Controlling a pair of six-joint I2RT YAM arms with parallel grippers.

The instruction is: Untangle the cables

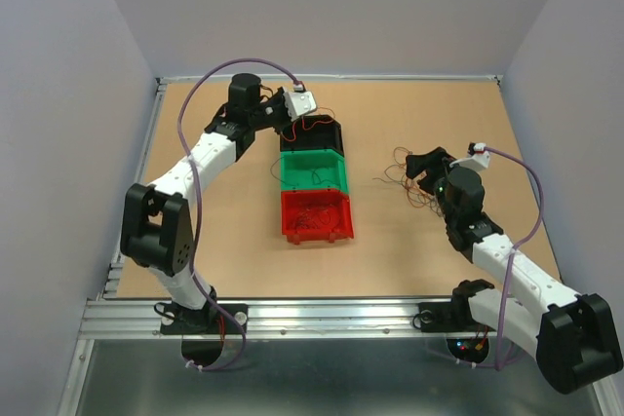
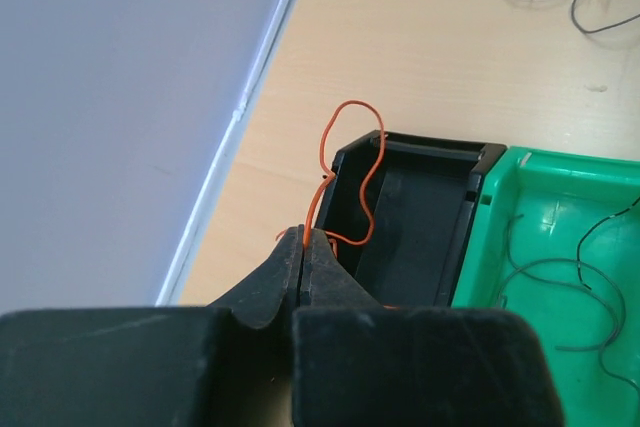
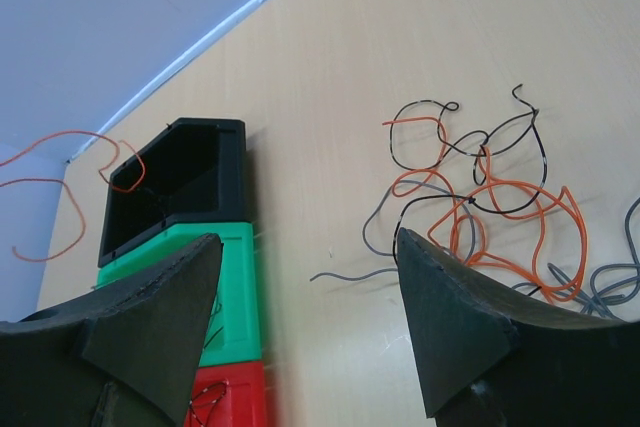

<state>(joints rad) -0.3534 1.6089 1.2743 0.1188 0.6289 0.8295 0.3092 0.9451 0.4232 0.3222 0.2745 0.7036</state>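
Observation:
The cables (image 1: pixel 403 179) lie as a loose clump of orange, black and grey wires (image 3: pixel 478 209) on the table, right of the bins. My right gripper (image 3: pixel 308 237) hovers open at the clump's near left edge, with table and a grey wire end in view between its fingers; in the top view the right gripper (image 1: pixel 423 169) is over the clump. My left gripper (image 2: pixel 303 242) is shut on one orange cable (image 2: pixel 352 103), which curls up above the black bin's (image 2: pixel 420 152) far left corner. From above, the left gripper (image 1: pixel 289 120) sits at that bin's back left edge.
Three bins stand in a row mid-table: black (image 1: pixel 314 135) farthest, green (image 1: pixel 314 170) in the middle, red (image 1: pixel 315 214) nearest. The green bin (image 2: pixel 520 162) holds thin dark wires (image 2: pixel 545 265); the red bin (image 3: pixel 235 392) holds a red-and-black wire. A raised rim edges the table.

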